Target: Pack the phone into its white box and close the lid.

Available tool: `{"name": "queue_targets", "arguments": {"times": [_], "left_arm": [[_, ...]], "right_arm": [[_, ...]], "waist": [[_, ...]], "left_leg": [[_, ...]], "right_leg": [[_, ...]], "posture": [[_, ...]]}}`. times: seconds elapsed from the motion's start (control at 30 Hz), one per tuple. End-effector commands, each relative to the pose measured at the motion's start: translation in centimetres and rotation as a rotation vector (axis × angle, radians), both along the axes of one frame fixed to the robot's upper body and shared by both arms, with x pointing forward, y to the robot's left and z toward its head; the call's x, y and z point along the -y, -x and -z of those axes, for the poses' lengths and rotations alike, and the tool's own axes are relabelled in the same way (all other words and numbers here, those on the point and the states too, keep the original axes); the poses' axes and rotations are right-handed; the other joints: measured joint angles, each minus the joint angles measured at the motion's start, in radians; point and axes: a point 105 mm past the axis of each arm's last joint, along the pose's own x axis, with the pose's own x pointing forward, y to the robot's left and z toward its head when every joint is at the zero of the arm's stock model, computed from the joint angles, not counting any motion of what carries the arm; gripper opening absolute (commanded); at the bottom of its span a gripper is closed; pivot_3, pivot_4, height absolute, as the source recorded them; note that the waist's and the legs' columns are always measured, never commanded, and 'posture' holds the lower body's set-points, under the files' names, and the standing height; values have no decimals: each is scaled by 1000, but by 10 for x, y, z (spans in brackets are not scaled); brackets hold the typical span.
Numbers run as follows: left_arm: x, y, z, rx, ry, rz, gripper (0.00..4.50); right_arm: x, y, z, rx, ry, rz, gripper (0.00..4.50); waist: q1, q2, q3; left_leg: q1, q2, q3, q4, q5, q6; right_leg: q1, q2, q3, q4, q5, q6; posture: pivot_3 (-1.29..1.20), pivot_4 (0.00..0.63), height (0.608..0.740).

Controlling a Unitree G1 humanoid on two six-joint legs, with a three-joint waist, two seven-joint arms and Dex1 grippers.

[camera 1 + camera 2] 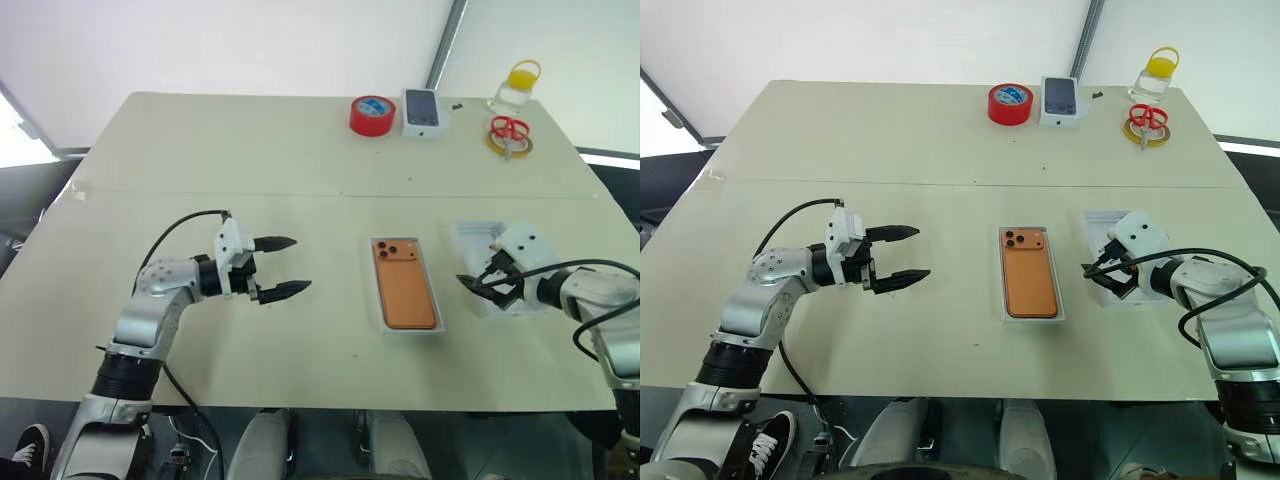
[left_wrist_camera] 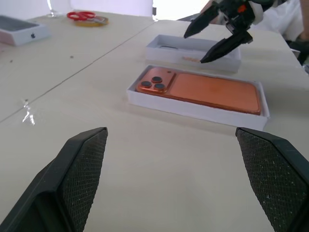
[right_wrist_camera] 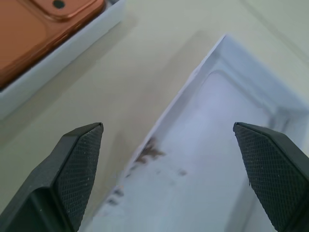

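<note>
Phone (image 1: 405,287) lies camera-up in box (image 1: 379,312) mid-worktop (image 1: 300,150), between both arms; left gripper (image 1: 283,267) jaws wide, empty, well left; right gripper (image 1: 478,284) jaws wide, empty, over lid (image 1: 463,236).

Two silver-grey metal arms with black joints; white wrist housings, black looping cables, and black pointed fingers (image 1: 283,243) with textured pads.

Test bench: taped table (image 1: 250,150), white backdrop (image 1: 220,40)
</note>
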Motion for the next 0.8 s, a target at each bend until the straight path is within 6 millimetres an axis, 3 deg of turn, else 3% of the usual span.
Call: {"name": "queue_targets", "arguments": {"times": [0.03,0.27,0.6,0.8], "left_arm": [[-7,5,-8,57,1,22,4455],[-9,10,-9,96,-7,36,4455],[-7,12,-3,102,7,8,4455],[0,16,-2,102,31,-6,4455]], "right_arm": [[2,1,-9,-32,-37,67,4500],[-4,4,-11,-184,-174,177,4500],[-28,15,-1,-346,-150,185,4500],[-19,8,0,-359,-135,253,4500]], "waist": [[1,0,0],[1,0,0],[1,0,0],[0,0,0]], "left_leg": [[0,0,0,0,0,0],[0,0,0,0,0,0],[-1,0,0,0,0,0],[-1,0,0,0,0,0]], "right_leg": [[0,0,0,0,0,0],[0,0,0,0,0,0],[-1,0,0,0,1,2],[-1,0,0,0,1,2]], "posture": [[0,150,740],[0,150,740],[0,150,740],[0,150,740]]}}
